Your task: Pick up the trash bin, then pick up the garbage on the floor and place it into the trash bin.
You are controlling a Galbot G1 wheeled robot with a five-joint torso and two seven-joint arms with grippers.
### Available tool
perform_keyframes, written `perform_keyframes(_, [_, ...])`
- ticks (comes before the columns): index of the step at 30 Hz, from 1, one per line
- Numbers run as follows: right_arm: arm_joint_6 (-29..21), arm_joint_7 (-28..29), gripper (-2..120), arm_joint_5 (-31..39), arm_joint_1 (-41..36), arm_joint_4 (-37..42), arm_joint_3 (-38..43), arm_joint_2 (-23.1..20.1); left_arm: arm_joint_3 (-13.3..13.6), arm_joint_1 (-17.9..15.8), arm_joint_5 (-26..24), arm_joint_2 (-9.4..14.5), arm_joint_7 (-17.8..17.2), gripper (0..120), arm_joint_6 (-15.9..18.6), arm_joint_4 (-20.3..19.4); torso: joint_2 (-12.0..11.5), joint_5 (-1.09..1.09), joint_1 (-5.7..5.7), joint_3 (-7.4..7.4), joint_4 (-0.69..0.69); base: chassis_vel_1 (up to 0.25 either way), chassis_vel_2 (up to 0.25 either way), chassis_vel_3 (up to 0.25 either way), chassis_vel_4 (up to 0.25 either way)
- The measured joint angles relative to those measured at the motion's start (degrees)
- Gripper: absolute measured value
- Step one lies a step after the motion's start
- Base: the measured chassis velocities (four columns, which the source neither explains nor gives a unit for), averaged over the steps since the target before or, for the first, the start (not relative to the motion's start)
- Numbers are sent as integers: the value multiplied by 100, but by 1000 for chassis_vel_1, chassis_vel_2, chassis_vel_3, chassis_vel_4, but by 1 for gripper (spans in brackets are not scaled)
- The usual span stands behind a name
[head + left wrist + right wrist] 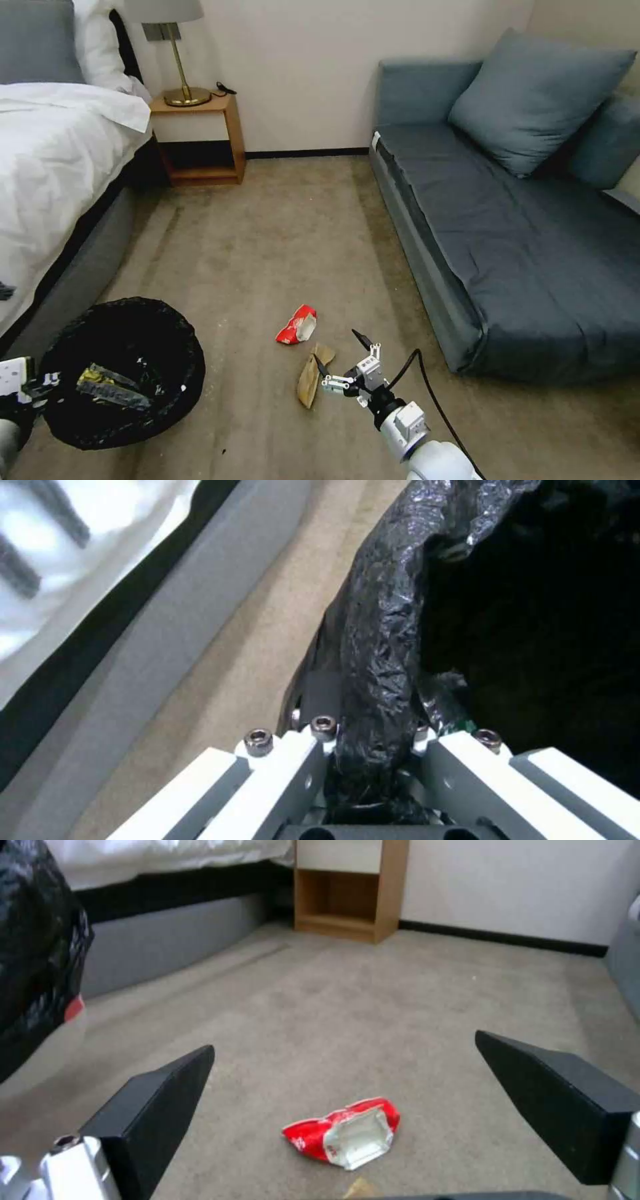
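The trash bin point(123, 333), lined with a wrinkly black bag, hangs low at the left beside the bed. My left gripper point(39, 388) is shut on its rim point(377, 670), and a yellow-brown wrapper point(110, 387) lies inside. On the carpet lie a red-and-white snack bag point(297, 325) and, just nearer me, a tan paper wrapper point(309, 381). My right gripper point(335, 345) hovers open right beside the tan wrapper with nothing between its fingers. From its wrist, the snack bag point(347, 1137) lies on the floor ahead, between the spread fingertips point(173, 1090).
A bed with white sheets point(53, 167) runs along the left. A wooden nightstand point(200, 140) with a lamp stands against the back wall. A grey-blue sofa point(520, 233) fills the right. Open carpet point(287, 233) lies between them.
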Motion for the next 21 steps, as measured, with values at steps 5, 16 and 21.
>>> perform_keyframes(5, [-104, 36, 100, -70, 64, -78, -146, -9, -19, 4, 0, 4, 5, 3, -9, 24, 0, 1, 0, 0, 0, -84, 85, 90, -92])
perform_keyframes(16, [-752, 172, 100, 1, 197, -184, -455, -46, -27, 0, -2, 15, 10, 3, -15, 28, 0, 0, 0, 0, 0, -137, 125, 138, -125])
perform_keyframes(21, [-1839, 584, 100, 428, 435, -173, -832, -48, -10, -5, 8, 2, 11, 3, -15, 31, 0, 1, 0, 0, -1, -114, 106, 109, -121])
